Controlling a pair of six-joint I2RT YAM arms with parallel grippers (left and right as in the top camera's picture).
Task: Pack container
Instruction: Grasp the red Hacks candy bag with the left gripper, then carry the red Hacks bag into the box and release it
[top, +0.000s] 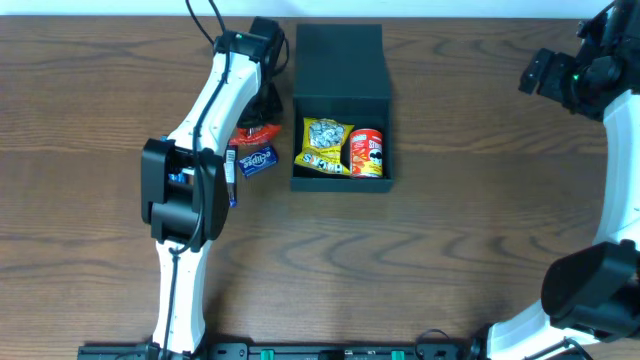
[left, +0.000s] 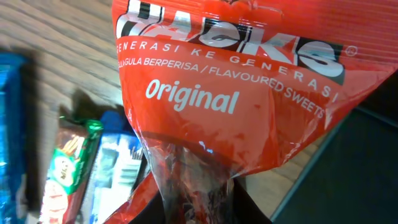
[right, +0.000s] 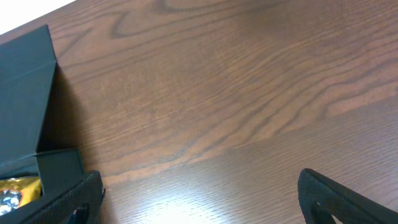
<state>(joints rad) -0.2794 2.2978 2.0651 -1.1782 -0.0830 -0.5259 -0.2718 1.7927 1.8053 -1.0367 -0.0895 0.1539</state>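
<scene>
Red glossy film fills my left wrist view: a red sweets packet (left: 230, 112) printed "Original", its lower end bunched tight where the left gripper (top: 262, 120) has it, so I call that gripper closed on the packet, though the fingers themselves barely show. Just behind the packet on the wooden table (right: 217, 93) lie a green-and-red wrapper (left: 68, 162) and a blue-and-white packet (left: 118, 155); something blue at the frame's left edge is too blurred to name. From overhead the gripper sits just left of the container (top: 342, 184), the red packet under it and the blue-and-white one beside it. The container is dark teal-black, at the middle of the table toward the far edge, with its flap lid (top: 340, 60) open and folded back on the far side. Inside lie a yellow snack bag (top: 325, 147) on the left and a red crisp can (top: 367, 153) on the right, touching. Well off to the far right, the right gripper (right: 202, 193) hangs over bare wood, fingers spread wide, nothing between them.
</scene>
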